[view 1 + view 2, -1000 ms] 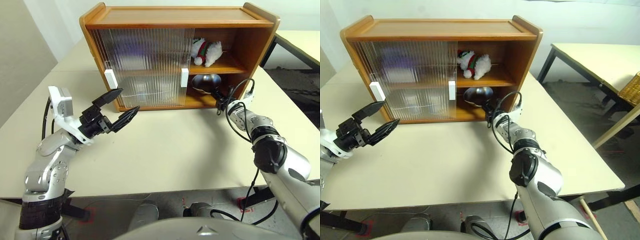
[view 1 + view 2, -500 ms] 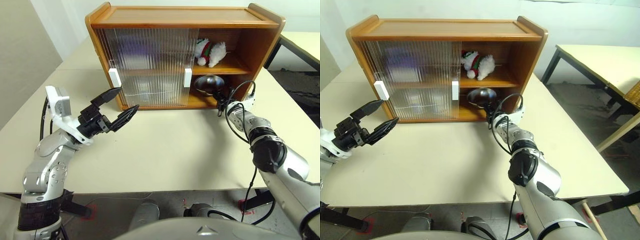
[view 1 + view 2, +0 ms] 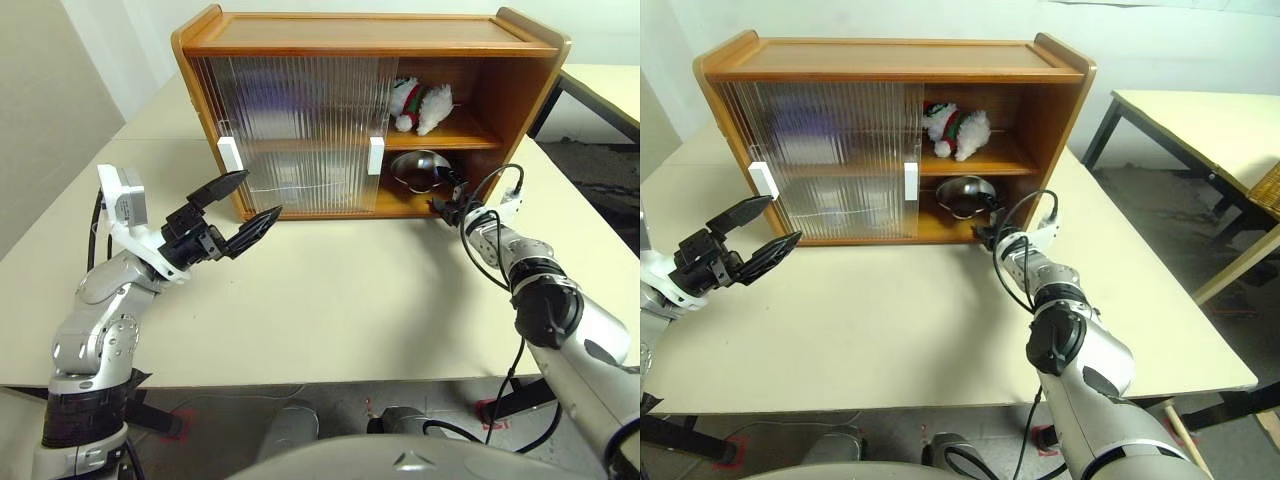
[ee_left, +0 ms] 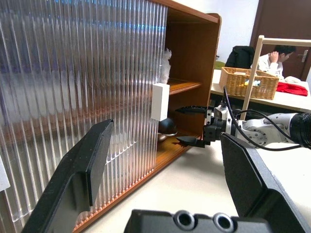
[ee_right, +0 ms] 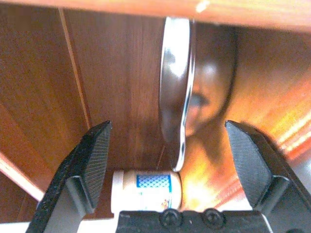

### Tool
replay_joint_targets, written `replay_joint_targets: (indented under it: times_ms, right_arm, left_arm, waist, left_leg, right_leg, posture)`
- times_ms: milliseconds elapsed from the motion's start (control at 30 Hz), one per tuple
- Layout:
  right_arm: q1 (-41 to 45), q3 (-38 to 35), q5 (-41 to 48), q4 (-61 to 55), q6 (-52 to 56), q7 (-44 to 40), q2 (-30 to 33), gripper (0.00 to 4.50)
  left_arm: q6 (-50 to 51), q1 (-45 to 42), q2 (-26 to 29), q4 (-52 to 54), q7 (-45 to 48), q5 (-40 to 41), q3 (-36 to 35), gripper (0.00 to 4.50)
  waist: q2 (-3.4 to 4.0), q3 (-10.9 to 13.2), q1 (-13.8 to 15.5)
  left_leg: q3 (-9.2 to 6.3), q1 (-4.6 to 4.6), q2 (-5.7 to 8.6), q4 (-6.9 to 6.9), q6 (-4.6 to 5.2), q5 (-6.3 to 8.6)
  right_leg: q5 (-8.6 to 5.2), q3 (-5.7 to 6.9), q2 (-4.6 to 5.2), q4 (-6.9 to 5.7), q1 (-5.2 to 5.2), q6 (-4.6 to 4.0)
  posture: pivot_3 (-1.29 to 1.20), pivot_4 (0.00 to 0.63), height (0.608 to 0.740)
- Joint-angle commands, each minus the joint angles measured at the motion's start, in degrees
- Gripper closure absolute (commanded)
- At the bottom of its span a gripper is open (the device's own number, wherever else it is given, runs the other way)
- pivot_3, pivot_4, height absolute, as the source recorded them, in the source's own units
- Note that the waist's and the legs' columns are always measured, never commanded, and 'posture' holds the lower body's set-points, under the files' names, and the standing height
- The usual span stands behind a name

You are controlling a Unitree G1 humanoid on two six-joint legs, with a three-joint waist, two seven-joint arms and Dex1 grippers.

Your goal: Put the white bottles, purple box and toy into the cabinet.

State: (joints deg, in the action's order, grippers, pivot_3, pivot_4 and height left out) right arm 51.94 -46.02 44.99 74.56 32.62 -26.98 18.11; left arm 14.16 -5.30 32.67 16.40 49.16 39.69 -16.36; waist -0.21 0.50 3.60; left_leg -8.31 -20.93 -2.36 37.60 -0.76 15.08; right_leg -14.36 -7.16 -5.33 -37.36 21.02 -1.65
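Cabinet (image 3: 300, 40) bottle (image 5: 146, 190) between gripper (image 5: 170, 160) fingers

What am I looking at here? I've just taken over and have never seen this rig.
It is a humanoid robot at a table. The two wide pictures come from its head, the other two from a camera on each wrist. On the table stands a wooden cabinet with ribbed sliding doors. On its upper shelf lies a plush toy; on the lower shelf are a metal bowl and, in the right wrist view, a white bottle. The left gripper hovers open over the table. The right gripper is open at the lower shelf. Neither holds anything.
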Motion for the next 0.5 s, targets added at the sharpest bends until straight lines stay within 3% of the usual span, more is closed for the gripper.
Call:
replay_joint_targets:
  times_ms: [33,167,333,433,500]
  right_arm:
    - [-1.22,4.07,-2.34,-2.97,6.97,-6.3,1.77,0.03]
    - [-7.58,17.8,-7.99,-17.69,12.21,-19.57,2.09,0.03]
    - [-16.95,26.08,-9.04,-38.21,11.79,-23.33,0.9,0.03]
    - [-23.16,34.33,-15.15,-49.57,1.83,-26.03,0.81,0.68]
    - [-26.17,38.58,-18.83,-54.82,-4.66,-26.92,0.77,1.41]
  left_arm:
    - [-0.6,-0.88,-0.11,-1.59,1.09,-1.0,1.27,0.0]
    - [-0.96,-1.77,-0.11,-2.81,1.88,-1.22,1.53,0.0]
    - [-1.4,-2.59,-0.24,-4.03,2.63,-1.6,1.99,0.0]
    - [-1.49,-3.04,-0.22,-4.65,3.04,-1.76,2.03,0.0]
    - [-1.55,-3.36,-0.19,-5.07,3.33,-1.88,2.05,0.0]
  waist:
    - [0.0,0.0,-0.06]
    - [-0.04,-0.02,-0.32]
    - [-0.02,-0.01,-1.39]
    - [-0.01,0.0,-2.08]
    - [0.0,0.0,-2.52]
  left_leg:
    - [0.0,-0.01,0.01,0.03,0.0,0.0]
    - [0.22,-0.03,0.05,0.07,0.0,0.0]
    - [0.58,0.02,0.04,0.1,0.0,0.0]
    - [0.62,0.05,0.03,0.11,0.0,0.0]
    - [0.64,0.1,0.03,0.14,0.0,0.0]
  right_leg:
    - [0.0,0.0,0.0,0.0,0.0,0.0]
    - [0.0,0.02,-0.02,0.0,-0.03,0.01]
    - [-0.02,0.04,-0.11,-0.01,-0.1,0.07]
    - [0.0,0.04,-0.14,-0.01,-0.12,0.13]
    - [-0.28,0.04,-0.18,-0.01,-0.17,0.62]
  posture:
    - [0.1,0.0,0.74]
    - [0.06,0.0,0.74]
    - [0.05,0.0,0.74]
    - [0.04,0.0,0.74]
    - [0.04,0.0,0.74]
